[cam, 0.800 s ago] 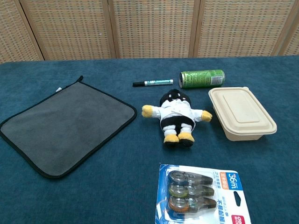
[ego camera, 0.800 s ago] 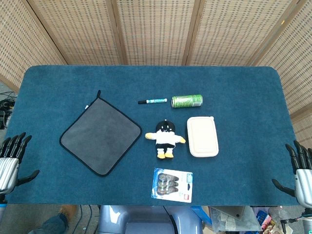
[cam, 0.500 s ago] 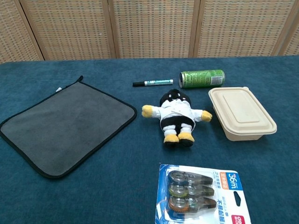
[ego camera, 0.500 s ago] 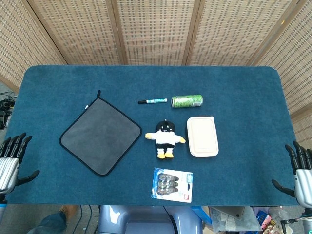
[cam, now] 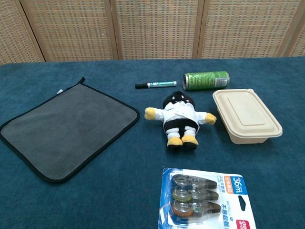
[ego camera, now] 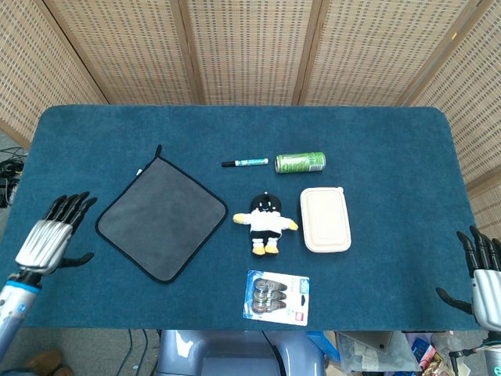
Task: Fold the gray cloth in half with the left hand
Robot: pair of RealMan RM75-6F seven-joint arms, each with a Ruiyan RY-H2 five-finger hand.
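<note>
Fingers (ego camera: 69, 207) of the left hand (ego camera: 48, 239) spread, empty, left of the flat gray cloth (ego camera: 162, 216); right hand (ego camera: 487, 276) likewise; lidded box (ego camera: 325, 218) shut.

A marker (ego camera: 244, 163), green can (ego camera: 300, 162), plush penguin (ego camera: 265, 223), lidded box (ego camera: 325, 219) and correction-tape pack (ego camera: 277, 297) lie on the blue table (ego camera: 391, 141).

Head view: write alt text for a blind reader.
A gray cloth lies flat and unfolded on a blue table, with the open left hand just beside it. A plush penguin, lidded box and green can lie further right.
</note>
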